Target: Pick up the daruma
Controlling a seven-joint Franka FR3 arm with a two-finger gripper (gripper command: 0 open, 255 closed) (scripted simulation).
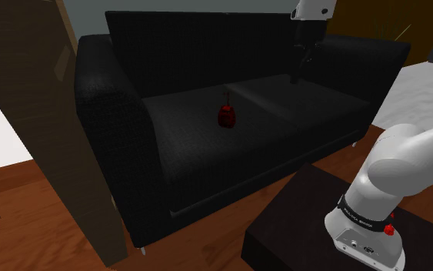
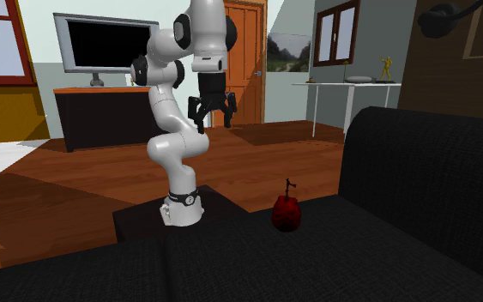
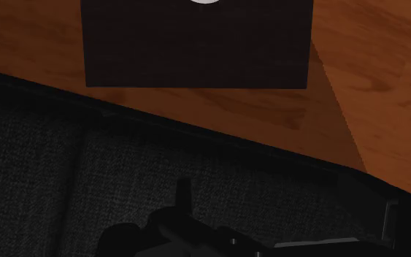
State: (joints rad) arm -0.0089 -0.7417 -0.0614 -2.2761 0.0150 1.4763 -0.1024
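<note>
Looks like approach step: black two-finger gripper [image 2: 213, 120] spread open, empty, well above black fabric sofa [image 1: 207, 165]. Next, probably: descend over small round red daruma [image 1: 227, 115].

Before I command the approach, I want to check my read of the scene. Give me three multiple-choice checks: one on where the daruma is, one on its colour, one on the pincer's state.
1. Where on the sofa does the daruma sit?
A) an armrest
B) the seat
C) the top of the backrest

2. What colour is the daruma?
A) red
B) white
C) green

3. The pincer is:
A) shut on the daruma
B) open, high above the seat and apart from the daruma
C) pressed into the seat

Answers:
1 B: it stands on the seat, near the seam between the cushions.
2 A: its body is red.
3 B: in the second exterior view its jaws stand apart, with nothing between them.
</note>
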